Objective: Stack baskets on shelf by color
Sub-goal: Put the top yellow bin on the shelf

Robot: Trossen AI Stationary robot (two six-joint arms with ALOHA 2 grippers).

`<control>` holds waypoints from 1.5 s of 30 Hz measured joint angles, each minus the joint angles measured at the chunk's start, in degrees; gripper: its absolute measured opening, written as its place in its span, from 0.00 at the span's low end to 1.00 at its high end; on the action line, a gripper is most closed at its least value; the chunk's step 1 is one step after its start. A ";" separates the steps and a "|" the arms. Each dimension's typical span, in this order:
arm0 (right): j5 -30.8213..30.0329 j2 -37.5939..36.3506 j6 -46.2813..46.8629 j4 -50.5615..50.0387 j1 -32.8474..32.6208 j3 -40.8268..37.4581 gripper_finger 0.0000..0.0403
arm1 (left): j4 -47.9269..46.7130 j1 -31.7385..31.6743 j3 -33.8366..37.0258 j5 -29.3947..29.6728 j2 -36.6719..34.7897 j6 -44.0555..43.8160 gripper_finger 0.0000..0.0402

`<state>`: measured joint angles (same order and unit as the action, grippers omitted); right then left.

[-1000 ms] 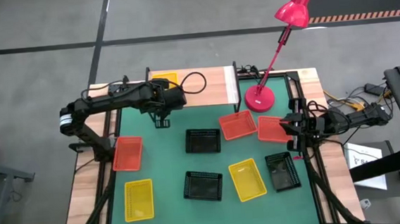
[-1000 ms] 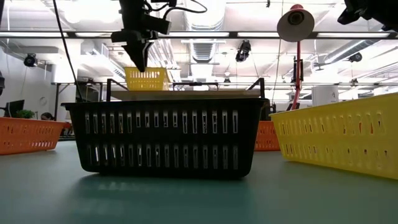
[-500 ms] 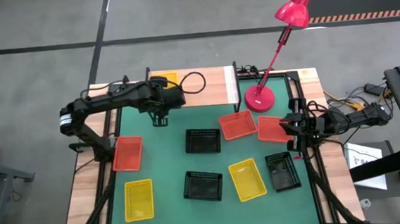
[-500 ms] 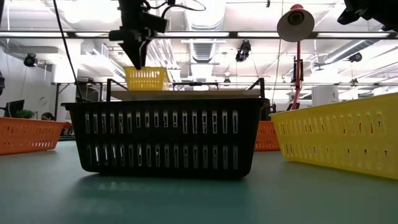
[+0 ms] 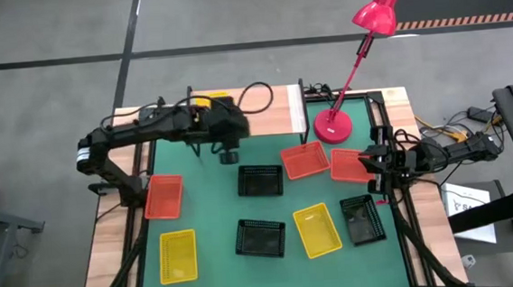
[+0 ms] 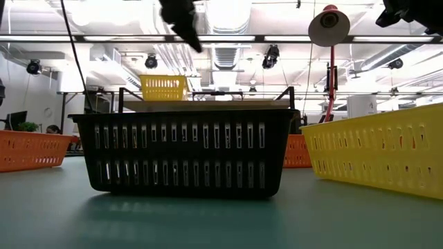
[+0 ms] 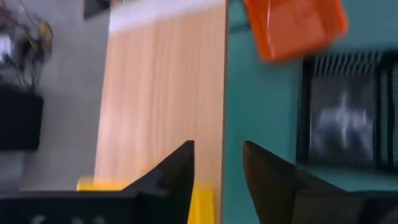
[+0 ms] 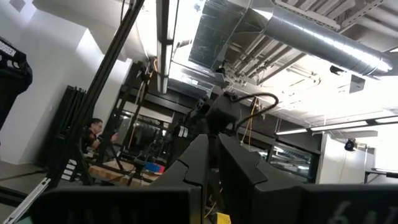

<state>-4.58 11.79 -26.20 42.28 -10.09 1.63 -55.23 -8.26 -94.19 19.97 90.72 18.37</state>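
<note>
One yellow basket (image 5: 210, 99) sits on the shelf (image 5: 268, 111). The left end effector (image 7: 217, 165) hovers above the shelf edge, fingers apart, empty. The right end effector (image 5: 367, 165) waits at the worktop's (image 5: 216, 205) right edge, fingers together.

The high view looks straight down on the whole tabletop (image 5: 270, 201). The low view sits at tabletop level, close behind a black basket (image 6: 183, 153), facing the shelf (image 6: 208, 106) and the room beyond. Both share the yellow basket (image 6: 163, 88) on the shelf. The left wrist view looks down along the shelf plank; the right wrist view tilts up at the ceiling.
</note>
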 joint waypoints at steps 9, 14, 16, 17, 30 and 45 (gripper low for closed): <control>0.00 -0.02 0.04 -0.07 0.01 0.00 0.07 | 2.36 -2.09 0.81 8.97 7.20 0.04 0.03; 0.00 -0.02 0.03 -0.17 0.00 0.00 0.07 | -1.10 -4.05 0.78 16.65 8.87 -0.12 0.02; 0.00 0.00 0.02 -0.22 0.00 0.00 0.07 | -1.66 -4.80 0.81 16.77 9.09 -0.92 0.02; 0.00 -0.02 0.02 -0.22 -0.02 0.00 0.07 | -1.84 -5.11 0.83 16.75 9.12 -1.39 0.02; 0.00 -0.02 0.04 -0.44 -0.01 0.00 0.07 | -2.84 -8.27 0.83 16.79 7.89 -3.49 0.02; 0.00 -0.02 0.04 -0.46 0.01 0.00 0.07 | -7.02 -9.37 0.04 17.94 7.74 -3.04 0.02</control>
<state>-4.58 11.77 -26.15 41.82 -10.09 1.63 -62.26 -17.63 -94.15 37.91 98.45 15.33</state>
